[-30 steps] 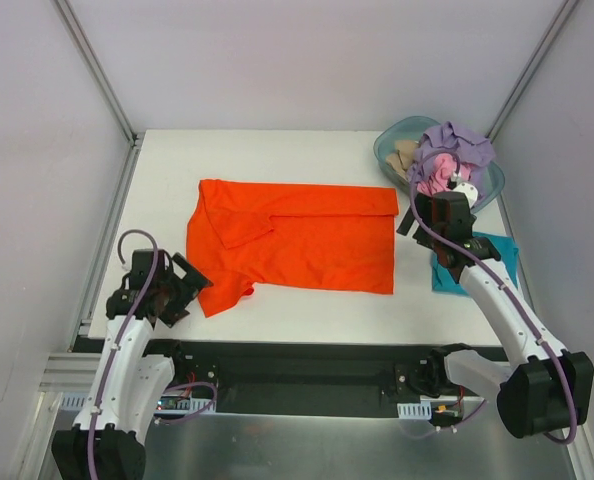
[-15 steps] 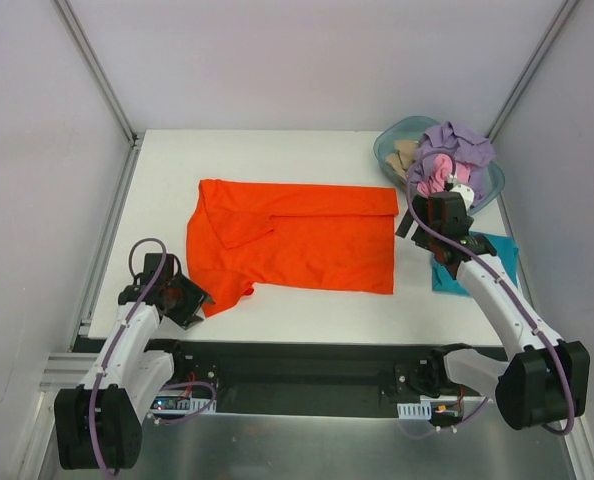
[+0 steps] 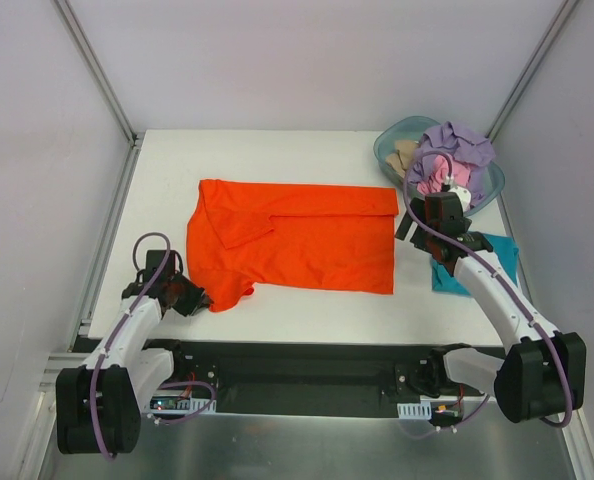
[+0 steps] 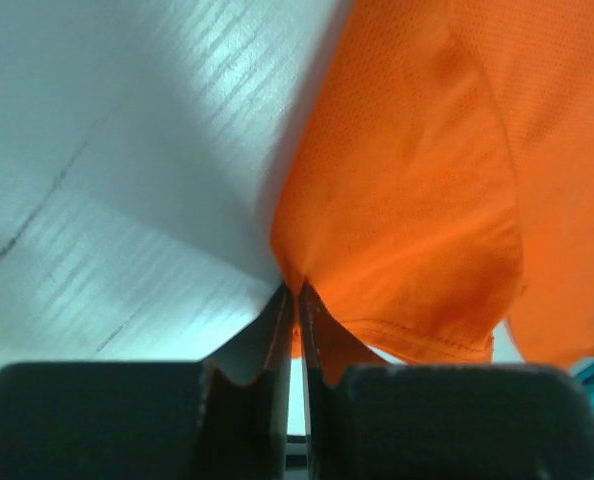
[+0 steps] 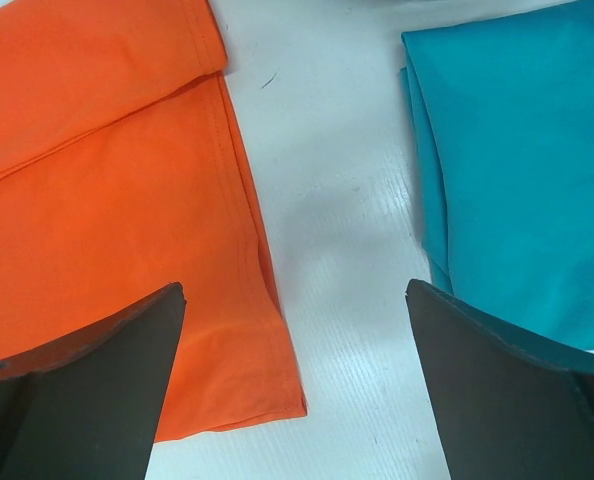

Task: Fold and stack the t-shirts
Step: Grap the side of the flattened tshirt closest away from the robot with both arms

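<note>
Sleeve of the orange t-shirt point(image 3: 297, 240) sits pinched in the left tool point(image 3: 192, 298), jaws nearly together; shirt lies spread on the table point(image 3: 277, 165); right tool point(image 3: 417, 224) hangs wide open between its right edge and the teal t-shirt point(image 3: 499, 255).

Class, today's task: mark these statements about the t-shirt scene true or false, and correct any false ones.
1. The left hand pinches the edge of the orange t-shirt. True.
2. The right hand is shut on the teal t-shirt. False: the right hand is open, holding nothing.
3. The lavender t-shirt sits in the tub. True.
4. The teal t-shirt lies on the orange t-shirt. False: bare table separates the teal t-shirt from it.
</note>
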`<act>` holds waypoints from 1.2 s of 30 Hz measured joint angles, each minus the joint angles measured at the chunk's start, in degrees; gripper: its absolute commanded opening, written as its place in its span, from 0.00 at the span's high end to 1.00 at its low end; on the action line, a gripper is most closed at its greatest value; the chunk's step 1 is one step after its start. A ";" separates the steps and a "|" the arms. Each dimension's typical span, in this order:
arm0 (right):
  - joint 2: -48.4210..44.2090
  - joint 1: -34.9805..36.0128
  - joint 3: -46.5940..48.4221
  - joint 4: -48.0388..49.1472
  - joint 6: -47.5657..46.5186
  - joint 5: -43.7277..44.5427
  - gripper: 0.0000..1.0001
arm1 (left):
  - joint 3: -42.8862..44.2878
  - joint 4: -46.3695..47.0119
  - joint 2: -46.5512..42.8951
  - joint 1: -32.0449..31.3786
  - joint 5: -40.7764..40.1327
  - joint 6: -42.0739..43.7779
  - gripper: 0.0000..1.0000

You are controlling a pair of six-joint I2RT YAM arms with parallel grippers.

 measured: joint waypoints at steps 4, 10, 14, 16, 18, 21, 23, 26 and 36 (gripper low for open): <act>0.02 0.00 0.33 -0.98 0.07 -0.31 0.01 | -0.20 0.96 0.55 0.00 0.63 1.44 1.00; 0.85 1.88 1.81 -6.47 0.66 -1.92 0.03 | -0.24 0.87 -1.55 0.00 2.51 2.43 1.00; 3.39 9.20 2.60 -12.22 1.11 -2.40 0.09 | -0.26 0.87 -4.57 -0.02 4.13 2.49 1.00; 5.35 11.98 2.91 -14.43 1.55 -3.78 0.14 | -0.26 0.87 -5.33 0.00 4.92 2.51 1.00; 7.34 13.00 2.82 -16.04 2.23 -6.45 0.17 | -0.20 0.81 -5.77 0.00 5.33 2.62 1.00; 8.57 13.00 0.90 -16.46 3.63 -9.16 0.24 | 0.37 0.48 -5.86 0.00 6.19 3.10 1.00; 9.14 13.00 -0.79 -16.74 4.66 -10.12 0.29 | 1.01 0.37 -5.86 0.00 6.43 3.28 1.00; 10.21 12.94 -2.62 -16.65 6.21 -10.99 0.38 | 1.64 0.28 -5.90 0.00 6.56 3.32 1.00; 15.72 9.22 -2.97 -13.55 8.02 -11.08 0.58 | 1.81 -2.69 -9.42 -0.02 4.63 3.28 1.00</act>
